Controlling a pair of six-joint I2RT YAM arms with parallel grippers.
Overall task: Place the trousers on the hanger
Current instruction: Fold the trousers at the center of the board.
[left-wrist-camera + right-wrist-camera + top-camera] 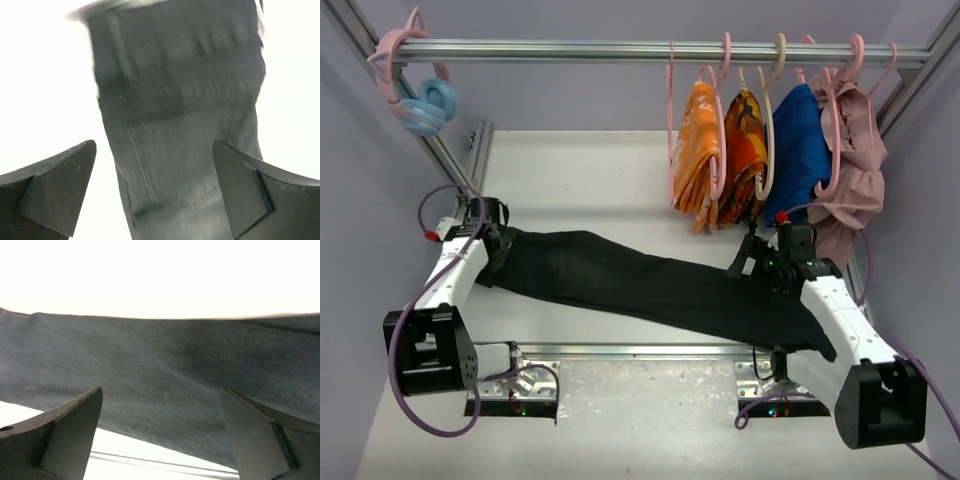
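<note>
The black trousers [650,285] lie stretched out diagonally on the table, from the left arm down to the right arm. My left gripper [498,252] is at their left end and open; the left wrist view shows its jaws apart [154,145] over blurred seamed fabric [180,100], gripping nothing. My right gripper [752,262] is at the far edge of their right part. It is open in the right wrist view [161,390], with the cloth [160,360] spread under it. A thin pale pink hanger [671,130] hangs on the rail, left of the orange cloths.
The metal rail [570,48] crosses the back. On it hang orange patterned cloths [720,155], a blue garment [800,150] and a pink garment [855,170]. A pair of pink headphones with pale blue cushions [428,104] sits at the rail's left end. Frame posts stand at both sides.
</note>
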